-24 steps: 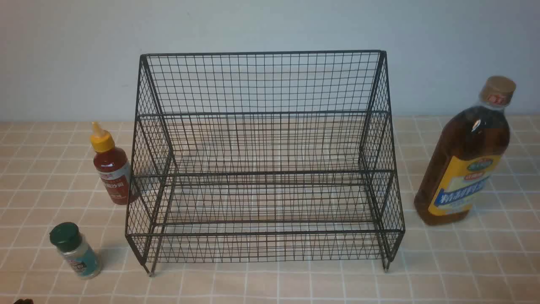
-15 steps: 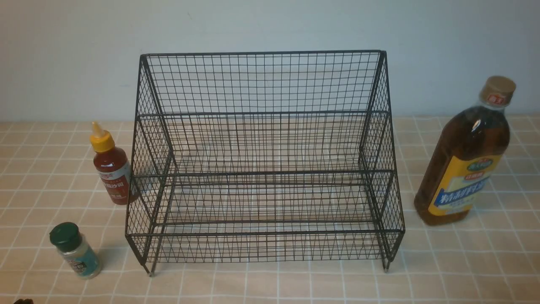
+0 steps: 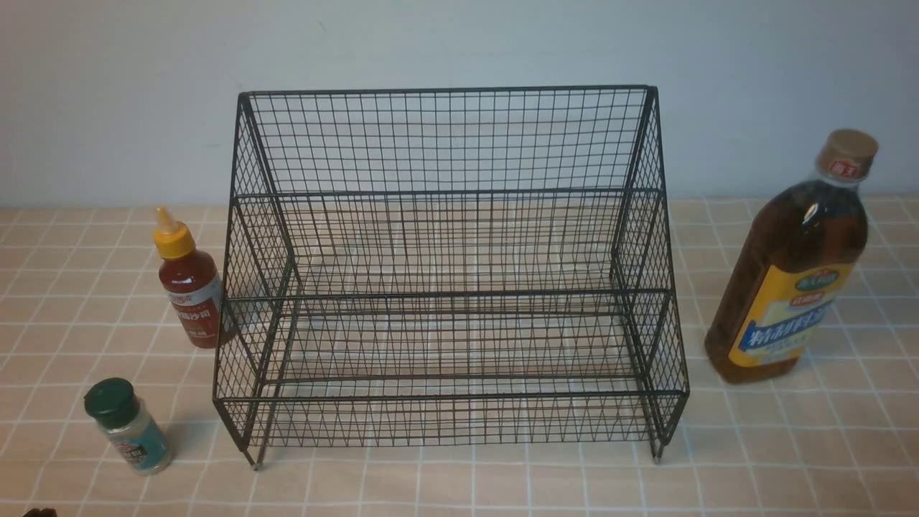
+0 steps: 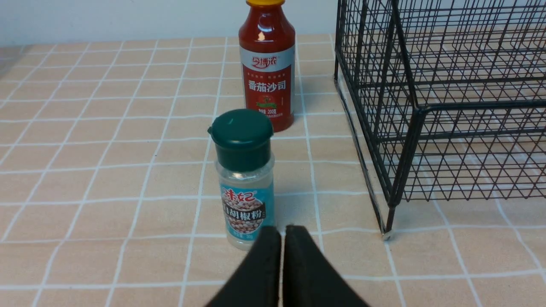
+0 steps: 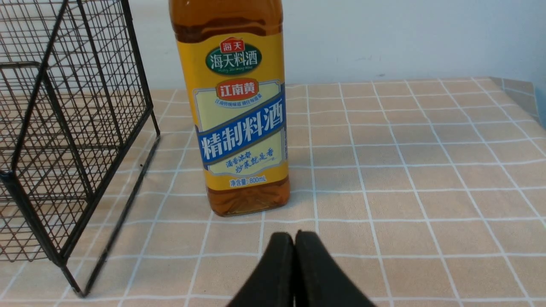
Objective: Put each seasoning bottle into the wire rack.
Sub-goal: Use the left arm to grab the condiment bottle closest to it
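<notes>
1. Beige tiled tabletop (image 3: pixel 459 488) under everything, pale wall (image 3: pixel 459 43) behind. Smooth-looking surface, so probable sliding of anything nudged rather than gripped.
2. Wire rack (image 3: pixel 445 90): centre of the table, every tier empty, none of the three bottles in yet. Risk: a fingertip or bottle base catching on the front rail or mesh and dragging the light frame on its short legs.
3. Amber bottle (image 3: pixel 790 287): upright, right of the rack and apart from it. Tall and probably heavy. Risk: toppling from a high or off-centre push, slipping in a narrow grip, fouling an upper tier on the way in.
4. Red sauce bottle (image 3: pixel 190 294): upright, just beside the rack's left side. Little room for a finger on that side. Risk: jamming against the wire.
5. Shaker (image 3: pixel 129 427): upright, front left, clear of the rack. Small and light. Risk: tipping over if met by closed tips.
6. Left gripper (image 4: pixel 282 233): clenched, empty, just short of the shaker. Right gripper (image 5: pixel 294 238): clenched, empty, short of the amber bottle. Spreading needed before any advance, otherwise shoving instead of grasping.
</notes>
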`<act>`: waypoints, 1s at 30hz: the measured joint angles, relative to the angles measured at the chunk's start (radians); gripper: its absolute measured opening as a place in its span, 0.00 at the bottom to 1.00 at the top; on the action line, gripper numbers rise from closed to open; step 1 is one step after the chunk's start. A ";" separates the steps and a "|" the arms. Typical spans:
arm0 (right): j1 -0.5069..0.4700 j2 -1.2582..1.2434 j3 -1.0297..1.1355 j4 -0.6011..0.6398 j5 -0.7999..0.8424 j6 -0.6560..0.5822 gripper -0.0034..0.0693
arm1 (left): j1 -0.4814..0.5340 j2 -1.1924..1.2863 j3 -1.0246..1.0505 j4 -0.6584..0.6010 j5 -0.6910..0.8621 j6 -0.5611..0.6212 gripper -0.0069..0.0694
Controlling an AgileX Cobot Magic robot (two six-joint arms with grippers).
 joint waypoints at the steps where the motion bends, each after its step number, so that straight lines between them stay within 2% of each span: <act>1: 0.000 0.000 0.000 0.000 0.000 0.000 0.03 | 0.000 0.000 0.000 0.008 -0.005 0.000 0.08; 4: 0.000 0.000 0.000 0.000 0.000 0.000 0.03 | 0.000 0.000 0.000 0.003 -0.065 -0.014 0.08; 15: 0.000 0.000 0.000 0.000 0.000 0.000 0.03 | 0.000 0.000 0.000 -0.240 -0.691 -0.242 0.08; 17: 0.000 0.000 0.000 0.000 0.000 0.000 0.03 | 0.000 0.000 -0.016 -0.259 -0.750 -0.256 0.08; 19: 0.000 0.000 0.000 0.000 0.000 0.000 0.03 | 0.000 0.000 -0.070 -0.263 -0.708 -0.262 0.08; 21: 0.000 0.000 0.000 0.000 0.000 0.000 0.03 | 0.000 0.016 -0.187 -0.257 -0.546 -0.262 0.08; 22: 0.000 0.000 0.000 0.000 0.000 0.000 0.03 | 0.000 0.042 -0.257 -0.245 -0.434 -0.260 0.08; 23: 0.000 0.000 0.000 0.000 0.000 0.000 0.03 | 0.000 0.109 -0.370 -0.221 -0.229 -0.250 0.08; 26: 0.000 0.000 0.000 0.000 0.000 0.000 0.03 | 0.000 0.284 -0.555 -0.164 0.163 -0.213 0.08; 27: 0.000 0.000 0.000 0.000 -0.001 0.000 0.03 | 0.000 0.313 -0.578 -0.155 0.219 -0.204 0.08; 30: 0.000 0.000 0.000 0.000 -0.001 0.000 0.03 | 0.000 0.536 -0.726 -0.087 0.592 -0.183 0.08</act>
